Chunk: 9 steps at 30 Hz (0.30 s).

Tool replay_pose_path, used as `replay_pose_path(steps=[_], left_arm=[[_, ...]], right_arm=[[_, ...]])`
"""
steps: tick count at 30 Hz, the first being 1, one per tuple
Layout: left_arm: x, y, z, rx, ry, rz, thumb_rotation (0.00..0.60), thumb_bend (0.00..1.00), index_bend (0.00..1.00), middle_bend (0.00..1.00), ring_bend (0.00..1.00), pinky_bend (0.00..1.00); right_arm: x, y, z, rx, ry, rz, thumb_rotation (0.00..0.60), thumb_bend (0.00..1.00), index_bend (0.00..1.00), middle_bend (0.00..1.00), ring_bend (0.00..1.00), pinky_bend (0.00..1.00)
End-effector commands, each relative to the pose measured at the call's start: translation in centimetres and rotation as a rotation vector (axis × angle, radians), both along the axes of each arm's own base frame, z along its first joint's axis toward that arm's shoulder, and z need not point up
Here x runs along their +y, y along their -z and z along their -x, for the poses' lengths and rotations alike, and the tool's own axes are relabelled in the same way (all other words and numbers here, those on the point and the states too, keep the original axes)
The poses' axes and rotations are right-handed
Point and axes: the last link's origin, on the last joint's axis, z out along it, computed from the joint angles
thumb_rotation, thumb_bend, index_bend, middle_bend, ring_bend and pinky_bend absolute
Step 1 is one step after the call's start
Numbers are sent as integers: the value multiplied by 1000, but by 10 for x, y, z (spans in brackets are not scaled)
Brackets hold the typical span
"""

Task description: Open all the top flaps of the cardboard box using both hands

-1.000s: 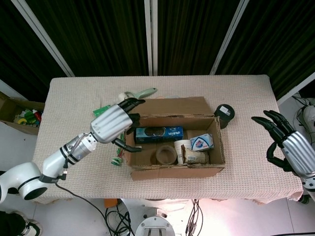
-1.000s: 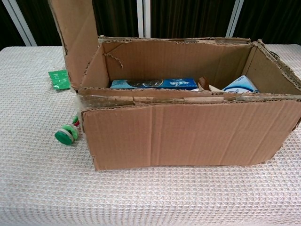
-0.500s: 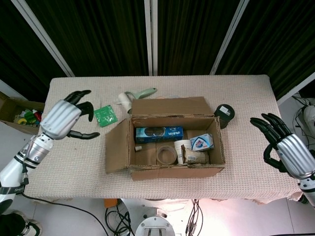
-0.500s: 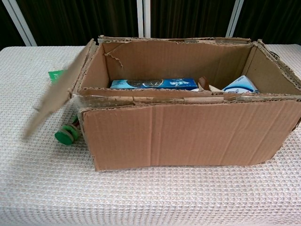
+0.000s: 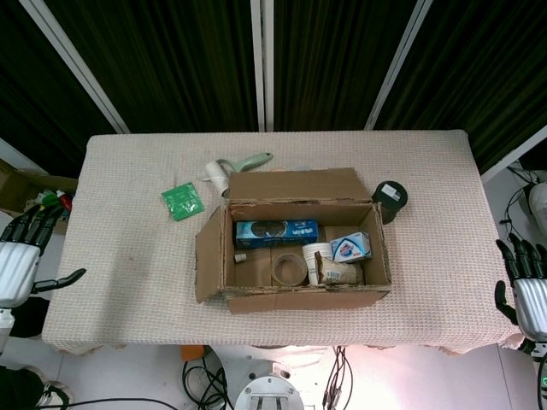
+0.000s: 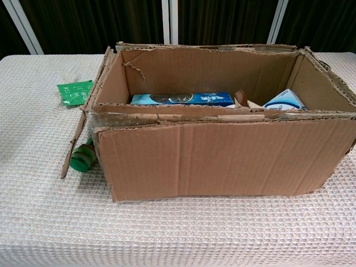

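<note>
Cardboard box (image 5: 295,248) sits near the middle of the surface (image 5: 128,256), top open. Left flap (image 5: 208,256) hangs outward at 9 o'clock of the box, tilted down; in the chest view it leans off the box's left wall. Far flap (image 5: 295,184) folds back flat at 12 o'clock.

Inside the box: blue biscuit packet (image 5: 276,231) along the far wall, tape roll (image 5: 289,268) near the middle, paper cups (image 5: 329,265) just right of it, small blue-white carton (image 5: 350,247) toward 3 o'clock.

Outside the box: green packet (image 5: 183,202) at 10 o'clock, apart from the box. Pale green handled tool (image 5: 239,166) at 11 o'clock, near the far flap. Dark round container (image 5: 391,196) at 2 o'clock, just beside the box corner. Green spool (image 6: 82,158) in the chest view, tucked behind the left flap at the box's lower left corner.

Left robot hand (image 5: 19,260) sits off the surface at 9 o'clock, fingers apart, holding nothing. Right robot hand (image 5: 530,295) sits off the surface at 4 o'clock, fingers apart, holding nothing. Both well apart from the box.
</note>
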Motion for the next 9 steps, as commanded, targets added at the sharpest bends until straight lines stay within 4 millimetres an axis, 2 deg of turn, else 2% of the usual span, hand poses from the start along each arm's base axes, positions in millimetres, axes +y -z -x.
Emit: replay_pose_path(steps=[1, 5, 9], left_arm=[[-27, 19, 30, -66, 8, 14, 0, 0, 0, 59, 37, 159], [-33, 21, 47, -60, -30, 55, 0, 0, 0, 59, 37, 159], [-36, 18, 48, -46, -24, 71, 0, 0, 0, 59, 37, 159]], right_arm=[[17, 9, 22, -31, 98, 18, 574, 614, 0, 0, 0, 0], [20, 15, 33, -40, 145, 4, 567, 609, 0, 0, 0, 0], [21, 19, 38, -50, 156, -2, 569, 608, 0, 0, 0, 0]])
